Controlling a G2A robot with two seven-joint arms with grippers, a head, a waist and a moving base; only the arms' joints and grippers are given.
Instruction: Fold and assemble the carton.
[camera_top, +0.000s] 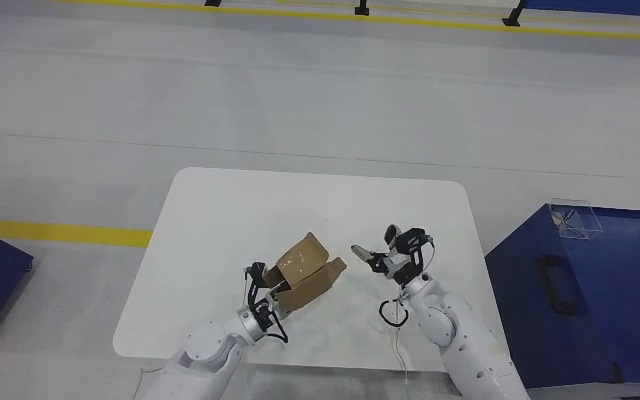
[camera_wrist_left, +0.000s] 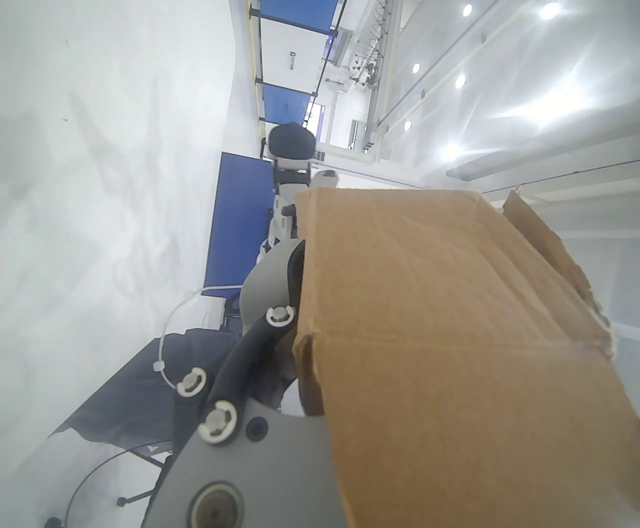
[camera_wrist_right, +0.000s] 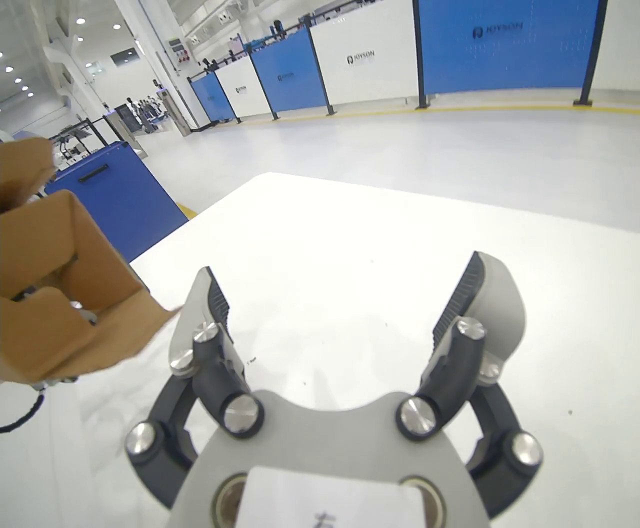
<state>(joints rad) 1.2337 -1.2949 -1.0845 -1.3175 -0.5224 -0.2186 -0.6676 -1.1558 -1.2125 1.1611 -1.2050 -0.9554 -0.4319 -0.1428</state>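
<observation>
Handling: the carton (camera_top: 305, 270) is probably light, stiff on the walls, floppy at the creases. I'd grab a flat wall, not a loose flap.
Look: brown, half-formed, tilted, flaps open.
Where: held above the table (camera_top: 300, 200), on its robot-side half.
Left gripper (camera_top: 266, 291): by that same table edge, looks clamped on the carton's lower wall.
Right gripper (camera_wrist_right: 345, 272): over the table, spread wide, empty.

A small logo with one short word is printed high on the white panel (camera_wrist_right: 362, 65). The same mark is repeated on the blue panel (camera_wrist_right: 500, 45) and on the smaller panels (camera_wrist_right: 240, 92) farther along the row. A like mark is noted on the far white panel (camera_wrist_left: 289, 57). A white label (camera_wrist_right: 330, 500) is fixed to the base of the right gripper (camera_wrist_right: 345, 280); its characters are cut off and unreadable.
</observation>
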